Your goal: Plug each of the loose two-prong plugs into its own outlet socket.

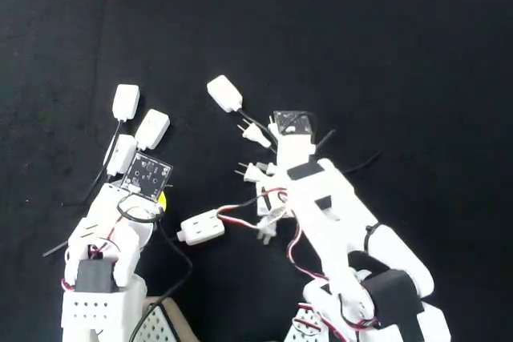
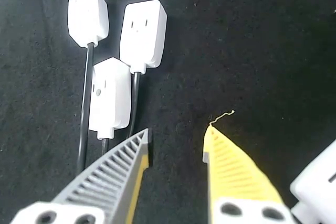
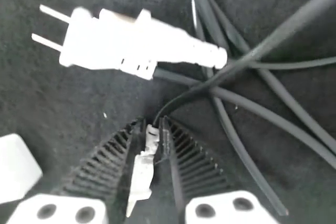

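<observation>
Three white outlet sockets (image 2: 142, 35), (image 2: 86, 17), (image 2: 109, 95) lie close together on black cords, sockets (image 1: 152, 128) at the left of the black table. My left gripper (image 2: 176, 135) hangs open just short of them with nothing between its grey and yellow fingers. My right gripper (image 3: 149, 129) is shut on a white plug (image 3: 143, 161), held narrow edge-on. Just beyond its tips lies a loose two-prong plug (image 3: 131, 45), flat on the cloth. In the high view the right gripper (image 1: 279, 127) sits beside a loose plug (image 1: 255, 135), with another plug (image 1: 255, 172) nearer the arm.
A separate socket (image 1: 225, 94) lies at mid table and another socket (image 1: 202, 227) between the arms. Several black cords (image 3: 252, 77) cross right by the right gripper. The far end of the table (image 1: 385, 46) is bare black cloth.
</observation>
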{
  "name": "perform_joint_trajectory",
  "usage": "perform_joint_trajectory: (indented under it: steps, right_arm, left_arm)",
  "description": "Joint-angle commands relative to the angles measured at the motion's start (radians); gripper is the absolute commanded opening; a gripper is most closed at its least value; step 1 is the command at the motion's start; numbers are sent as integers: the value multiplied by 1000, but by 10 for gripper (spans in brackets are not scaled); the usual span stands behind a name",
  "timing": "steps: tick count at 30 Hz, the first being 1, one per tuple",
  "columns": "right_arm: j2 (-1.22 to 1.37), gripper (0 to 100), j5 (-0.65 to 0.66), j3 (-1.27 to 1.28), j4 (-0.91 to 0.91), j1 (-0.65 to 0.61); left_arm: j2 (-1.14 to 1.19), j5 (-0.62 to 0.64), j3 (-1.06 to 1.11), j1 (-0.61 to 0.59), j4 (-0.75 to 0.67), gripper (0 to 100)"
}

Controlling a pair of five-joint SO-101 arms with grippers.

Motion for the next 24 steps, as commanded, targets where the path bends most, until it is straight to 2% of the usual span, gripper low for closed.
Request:
perform_joint_trajectory:
  steps: [1,8,12,17,19,24]
  right_arm:
    - [-24,12,12,-51,124,3]
    - [-237,12,149,-39,249,37]
    - [-351,12,226,2,235,80]
    - [-372,16,236,48,215,55]
    - [-349,51,227,51,219,14]
    - [-237,221,215,2,236,-21]
  left_arm:
    - [-2,-5,19,7,11,173]
    - [-2,-5,19,4,11,173]
    - [-2,-5,19,5,11,173]
    - [-2,-5,19,4,11,173]
    - [-2,-5,19,4,11,173]
    - [-2,-5,19,4,11,173]
